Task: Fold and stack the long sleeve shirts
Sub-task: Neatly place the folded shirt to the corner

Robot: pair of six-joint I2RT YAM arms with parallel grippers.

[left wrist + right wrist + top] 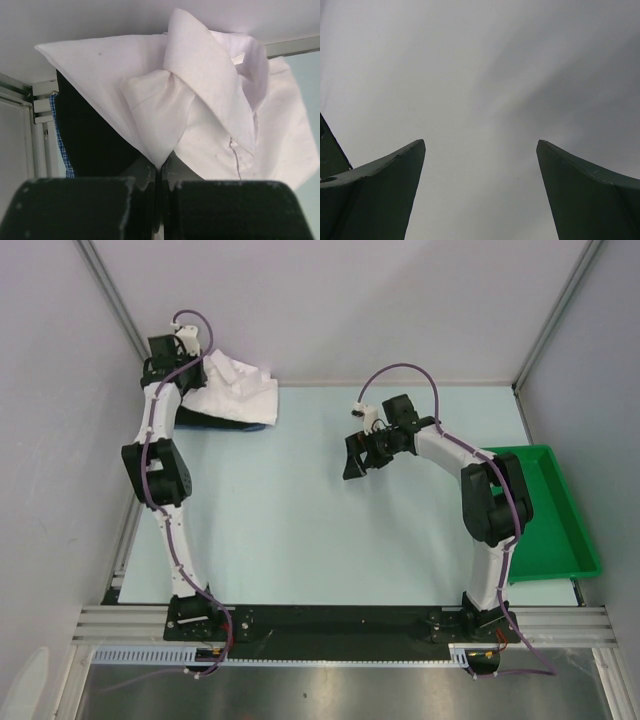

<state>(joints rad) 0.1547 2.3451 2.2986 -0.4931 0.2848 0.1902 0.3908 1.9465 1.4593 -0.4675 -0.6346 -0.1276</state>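
Long sleeve shirts [235, 400] lie as one heap at eleven o'clock on the table [300, 530], pushed close to the back wall. I judge that they have already been folded and stacked.

(a) Green tray [550, 530], at three o'clock along the table's right edge, well apart from the heap. It takes no part in this step.

(b) White shirt [240, 390], topmost and crumpled, with its collar turned up toward my left wrist camera. Being uppermost, it is the latest garment put on the stack.

(c) Black shirt [215, 423], underneath, showing as a dark band along the heap's near edge.

(d) Blue shirt [61, 140], only a narrow checked strip at the left of the black cloth. I cannot tell how it lies.

(e) Left gripper [159, 175], clamped together on a hanging point of white cloth. I read this thin pinch as a hold for setting the shirt down on the others.

(f) Right gripper [481, 145], fingers wide apart and holding nothing, hanging over the table's centre. I judge it is waiting idle there while the left gripper sets the shirt down.
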